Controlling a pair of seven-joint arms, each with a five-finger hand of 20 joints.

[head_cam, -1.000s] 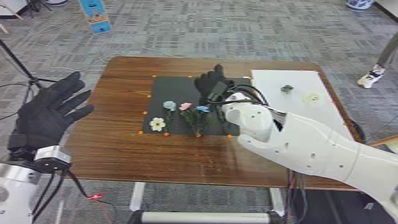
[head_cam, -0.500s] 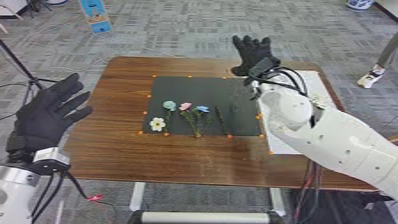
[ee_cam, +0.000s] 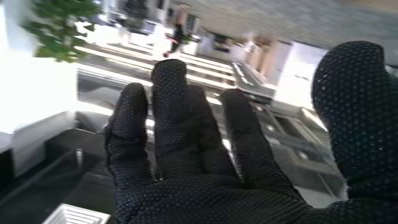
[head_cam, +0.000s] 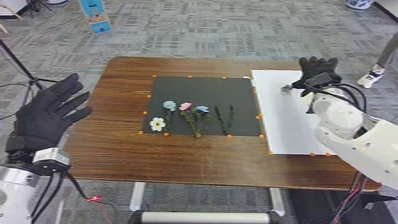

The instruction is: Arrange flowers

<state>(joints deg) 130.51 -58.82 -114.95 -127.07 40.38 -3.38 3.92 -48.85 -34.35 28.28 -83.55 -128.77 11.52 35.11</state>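
Black sheet lies on my table, bearing four blossoms: one teal, one pink, one blue, one white. Two dark green stems lie right of the blue. One small grey-green piece sits on the white sheet, near my right hand, its fingers spread; my left hand is spread too.

The left arm, lower left of the head view, presents white casing, a white cuff and dark cables; the left hand wears black fabric. The right arm, lower right, has rounded white shells and black cables. The right hand wears a black glove with small pale dots.
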